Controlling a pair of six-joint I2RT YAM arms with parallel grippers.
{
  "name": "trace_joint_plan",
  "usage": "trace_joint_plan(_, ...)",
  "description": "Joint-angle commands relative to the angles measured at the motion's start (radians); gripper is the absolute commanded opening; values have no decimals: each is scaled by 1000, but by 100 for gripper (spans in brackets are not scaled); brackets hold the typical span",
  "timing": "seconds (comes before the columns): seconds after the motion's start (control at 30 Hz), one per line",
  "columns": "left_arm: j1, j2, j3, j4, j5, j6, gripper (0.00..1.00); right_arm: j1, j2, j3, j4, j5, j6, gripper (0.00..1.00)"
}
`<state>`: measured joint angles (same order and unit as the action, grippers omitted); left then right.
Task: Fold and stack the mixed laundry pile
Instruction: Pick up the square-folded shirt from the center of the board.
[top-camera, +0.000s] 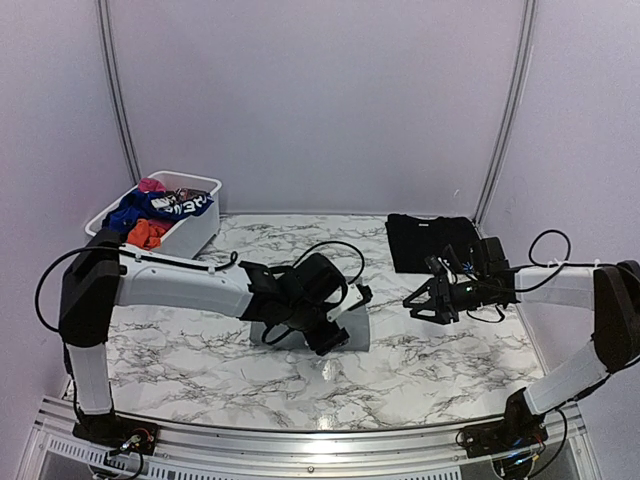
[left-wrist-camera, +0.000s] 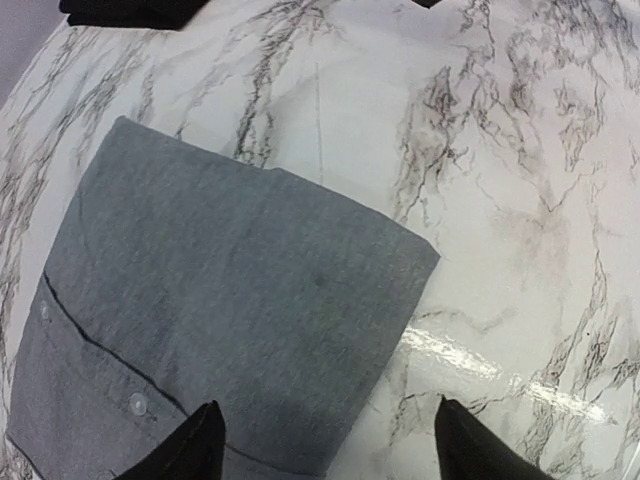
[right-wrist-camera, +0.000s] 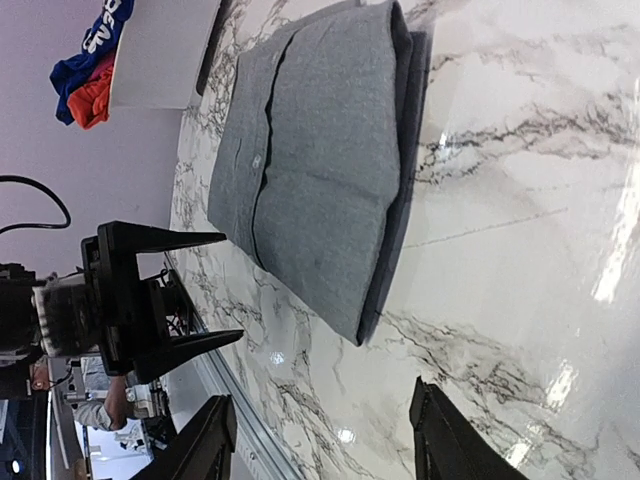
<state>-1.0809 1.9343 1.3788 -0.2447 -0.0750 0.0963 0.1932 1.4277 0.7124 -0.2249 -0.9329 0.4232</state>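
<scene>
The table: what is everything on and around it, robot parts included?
table: one, white marble with grey veins, under everything
basket: one, white, far left corner of the table
clothes: several, blue, orange-red and pink, heaped in the basket
grey shirt: one, grey, folded, middle of the table
black garment: one, black, lying flat at the far right of the table
left gripper: one, black, open, over the grey shirt's edge
right gripper: one, black, open, above bare table to the right of the grey shirt
</scene>
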Motion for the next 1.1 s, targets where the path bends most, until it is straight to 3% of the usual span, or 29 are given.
trace_joint_plan(0.0,-52,84,96,-77,-44,154,67,-11,-42,-50,45,5,40,56)
trace_joint_plan(0.13,-79,151,149,-87,-35,211,55,-11,-57,-84,40,14,37,56)
trace_joint_plan(0.53,-91,353,322,-93,-59,253,49,-12,-72,-154,54,15,54,56)
trace_joint_plan(0.67,-91,371,332,-93,-48,256,31,-13,-62,-183,84,26,94,59)
trace_joint_plan(0.83,-88,300,322,-75,93,196,1,-9,-66,-219,170,64,199,70)
trace_joint_plan(1.07,-85,207,239,38,148,77,0,29,-29,-238,354,94,380,82)
